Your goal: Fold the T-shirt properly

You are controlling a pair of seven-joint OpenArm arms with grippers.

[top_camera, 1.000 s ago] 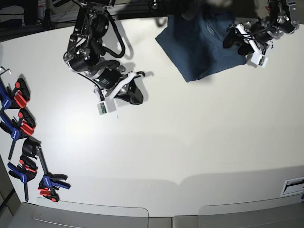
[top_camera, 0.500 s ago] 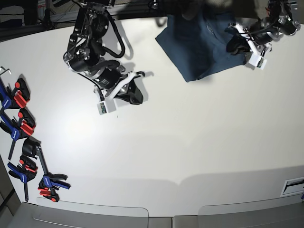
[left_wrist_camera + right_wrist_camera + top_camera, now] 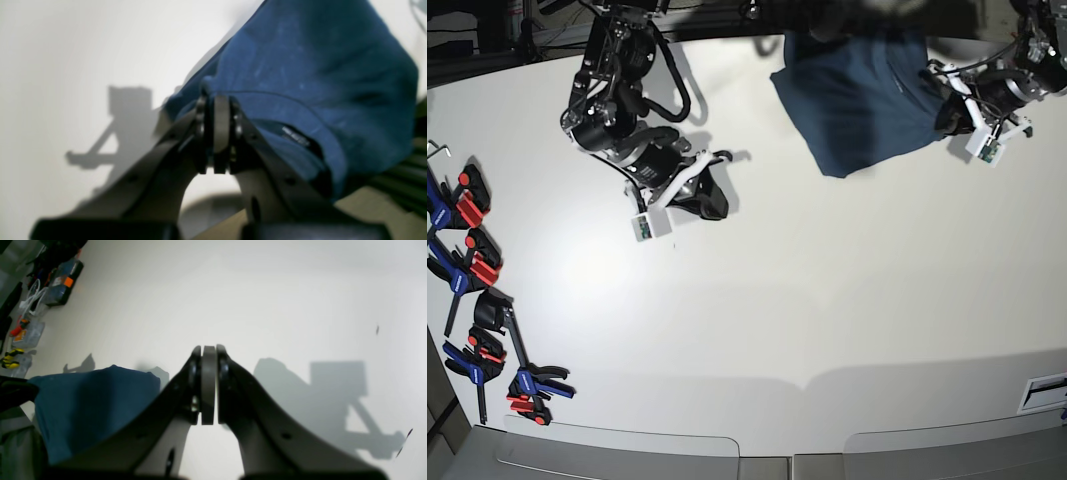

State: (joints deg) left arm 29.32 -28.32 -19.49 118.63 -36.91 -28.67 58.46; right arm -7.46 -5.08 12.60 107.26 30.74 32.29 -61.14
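Observation:
The dark navy T-shirt (image 3: pixel 857 95) lies bunched at the far edge of the white table (image 3: pixel 827 300), partly hanging over the back. My left gripper (image 3: pixel 944 112) is at its right side, shut on the fabric close to the collar. In the left wrist view the left gripper (image 3: pixel 215 100) pinches the T-shirt (image 3: pixel 300 66) near the small neck label (image 3: pixel 295 135). My right gripper (image 3: pixel 715 203) rests over bare table at the left, shut and holding nothing. The right wrist view shows the right gripper (image 3: pixel 208 351) well apart from the T-shirt (image 3: pixel 93 403).
Several blue and red clamps (image 3: pixel 472 265) lie along the table's left edge, with more near the front left corner (image 3: pixel 532 385). Tool boxes and cables (image 3: pixel 60 280) sit beyond the table's far side. The front edge of the table has a seam (image 3: pixel 807 385).
My left gripper went from open to shut on the T-shirt's right edge and moved right, dragging the cloth that way. The right arm stayed still.

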